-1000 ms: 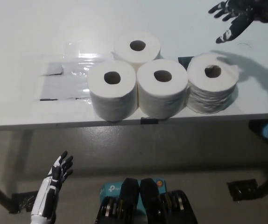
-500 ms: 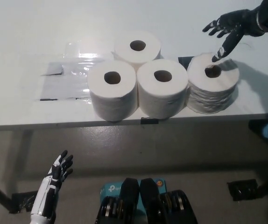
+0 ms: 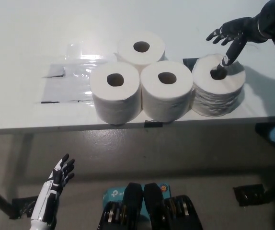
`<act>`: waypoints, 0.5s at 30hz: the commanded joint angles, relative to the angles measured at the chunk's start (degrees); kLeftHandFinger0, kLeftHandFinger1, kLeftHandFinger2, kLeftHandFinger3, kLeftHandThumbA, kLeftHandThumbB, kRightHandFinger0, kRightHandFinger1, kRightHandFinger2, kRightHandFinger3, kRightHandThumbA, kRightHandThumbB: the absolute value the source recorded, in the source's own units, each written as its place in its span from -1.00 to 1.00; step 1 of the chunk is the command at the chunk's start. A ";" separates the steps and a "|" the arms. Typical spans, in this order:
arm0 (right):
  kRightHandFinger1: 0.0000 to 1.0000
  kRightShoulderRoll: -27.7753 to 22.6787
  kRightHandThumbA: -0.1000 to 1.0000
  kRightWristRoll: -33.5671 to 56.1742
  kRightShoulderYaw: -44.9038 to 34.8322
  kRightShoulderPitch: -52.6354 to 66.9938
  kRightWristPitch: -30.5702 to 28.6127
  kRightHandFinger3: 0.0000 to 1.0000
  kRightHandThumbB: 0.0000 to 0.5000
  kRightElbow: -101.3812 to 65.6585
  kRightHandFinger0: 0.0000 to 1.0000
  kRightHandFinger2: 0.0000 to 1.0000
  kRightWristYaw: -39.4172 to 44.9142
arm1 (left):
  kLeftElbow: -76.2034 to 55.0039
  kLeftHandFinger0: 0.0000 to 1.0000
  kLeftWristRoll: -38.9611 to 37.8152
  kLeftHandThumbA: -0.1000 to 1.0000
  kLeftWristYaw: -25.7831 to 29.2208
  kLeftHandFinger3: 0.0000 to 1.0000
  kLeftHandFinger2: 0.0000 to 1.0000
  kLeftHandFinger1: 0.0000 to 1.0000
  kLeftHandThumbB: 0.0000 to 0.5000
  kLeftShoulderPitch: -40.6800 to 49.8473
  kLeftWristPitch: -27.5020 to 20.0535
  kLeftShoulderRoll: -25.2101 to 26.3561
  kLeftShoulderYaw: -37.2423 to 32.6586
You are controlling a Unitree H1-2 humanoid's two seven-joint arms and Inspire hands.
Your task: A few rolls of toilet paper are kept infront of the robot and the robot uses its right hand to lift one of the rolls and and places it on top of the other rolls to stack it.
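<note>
1. Head view: four toilet paper rolls stand on the white table (image 3: 27,28). Three make a cluster: the front-middle roll (image 3: 167,89), the front-left roll (image 3: 115,92) touching its left side, and the back roll (image 3: 141,48) behind these two.
2. The rough-wound roll (image 3: 218,85) stands just at the right of the front-middle roll, touching it or almost.
3. The black right hand (image 3: 227,36) is above the rough-wound roll with its fingers spread wide, and one finger (image 3: 220,68) points down into the core hole. It holds nothing yet.
4. I judge the step to be the reach and grasp. Next, the hand must close on this roll, lift it, and carry it left over the cluster.
5. Compared with half a second ago, the finger has come down from above the rim into the hole.
6. The white left hand (image 3: 56,184) rests open, low below the table edge, far left of the front-middle roll.
</note>
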 commanded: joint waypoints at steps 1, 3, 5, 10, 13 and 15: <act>1.00 -0.55 0.70 -1.52 0.04 -4.63 -3.88 1.00 0.23 0.93 1.00 1.00 0.34 | -1.94 1.00 -0.20 1.00 -0.73 1.00 1.00 1.00 -0.67 -0.24 -0.67 0.58 -0.02; 1.00 -0.43 0.67 -1.48 -0.20 -4.65 -3.98 1.00 0.26 1.32 1.00 1.00 0.59 | -1.90 1.00 -0.08 1.00 -0.72 1.00 1.00 1.00 -0.67 -0.26 -0.78 0.56 0.02; 1.00 -0.15 0.66 -1.74 -0.18 -4.54 -3.99 1.00 0.30 1.75 1.00 1.00 0.03 | -2.17 1.00 -0.23 1.00 -0.81 1.00 1.00 1.00 -0.66 -0.20 -0.36 0.63 0.11; 1.00 0.10 0.66 -2.64 -0.10 -4.33 -3.79 1.00 0.33 1.82 1.00 1.00 -0.44 | -2.11 1.00 -0.07 1.00 -0.81 1.00 1.00 1.00 -0.71 -0.22 -0.52 0.67 0.12; 1.00 0.26 0.73 -3.98 0.88 -4.09 -5.43 1.00 0.31 2.17 1.00 1.00 -1.05 | -1.82 1.00 -0.28 1.00 -0.86 1.00 1.00 1.00 -0.71 -0.36 -0.80 0.67 0.22; 1.00 0.26 0.77 -4.02 0.95 -3.89 -7.05 1.00 0.27 2.64 1.00 1.00 -1.18 | -2.22 1.00 -0.34 1.00 -0.90 1.00 1.00 1.00 -0.70 -0.23 -0.48 0.69 0.22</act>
